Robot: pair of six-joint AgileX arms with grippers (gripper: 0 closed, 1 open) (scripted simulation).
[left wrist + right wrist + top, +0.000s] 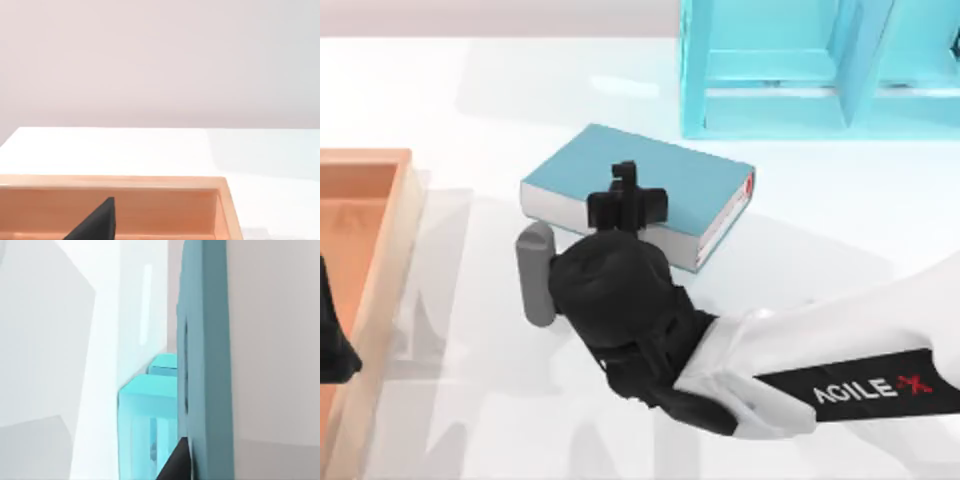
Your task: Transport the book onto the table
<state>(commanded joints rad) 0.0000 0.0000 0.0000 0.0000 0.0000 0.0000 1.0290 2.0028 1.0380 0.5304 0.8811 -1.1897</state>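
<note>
The right arm is stretched in from the lower right of the top view, white link marked AGILEX, black wrist bent toward the table centre. The right gripper (626,196) is placed at the near long edge of the book (660,180), fingers (623,172) reaching onto the teal cover. In the right wrist view the book (207,355) is seen edge-on right against the camera, with one dark finger (176,465) pressed along its side; the fingers appear closed onto the book, narrow gap only as thick as the book.

One book is counted: teal-blue hardcover, white page edges, small red mark at the spine corner. It is seen lying flat, angled, over the white table (800,230) near its middle, just in front of the shelf; contact with the table cannot be told for sure.

One turquoise shelf unit (800,70) is seen at the top right of the table, also in the right wrist view (145,415). One orange-brown wooden tray (365,260) is seen at the left edge, also in the left wrist view (150,200).

The left arm is parked at the left edge over the tray; left gripper (335,340) is dark and partly cropped, one finger tip (97,222) is visible, opening cannot be told.
</note>
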